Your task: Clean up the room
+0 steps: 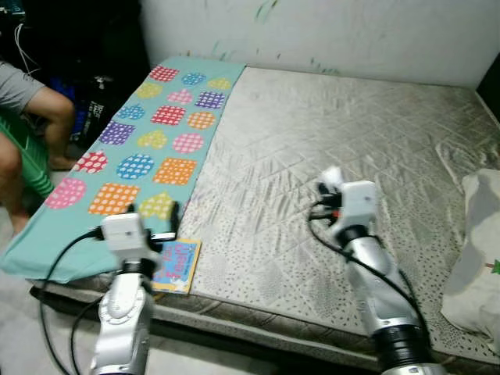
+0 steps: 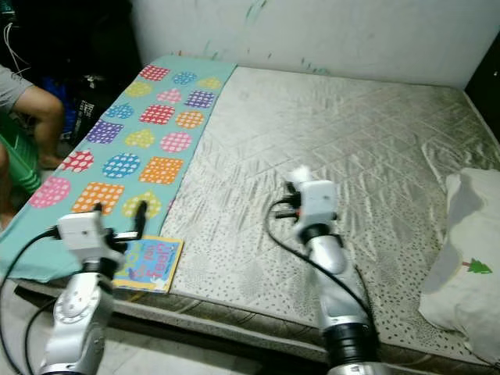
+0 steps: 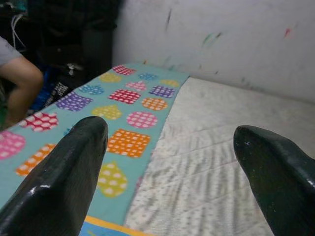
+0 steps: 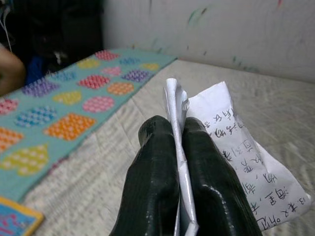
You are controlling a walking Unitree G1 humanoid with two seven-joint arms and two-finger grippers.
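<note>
Right pincer (image 4: 179, 147): clamped on handwritten paper scrap (image 4: 236, 147), above the bed (image 1: 328, 141).
Left pincer (image 3: 172, 162): spread wide, empty.
Outstanding: children's book (image 1: 175, 264) at bed edge; paper undisposed.

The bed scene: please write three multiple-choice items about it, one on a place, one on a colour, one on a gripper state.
1. Where does the book lie?
A. on the pillow
B. at the near edge of the bed, beside the mat
C. on the floor

2. What is the mat's ground colour?
A. teal
B. red
C. black

3. How is the right gripper?
A. open, holding nothing
B. shut on a pillow
C. shut on a paper

Key:
1 B: the book lies by the mat on the bed.
2 A: teal shows between its patches.
3 C: the right gripper pinches the paper.
</note>
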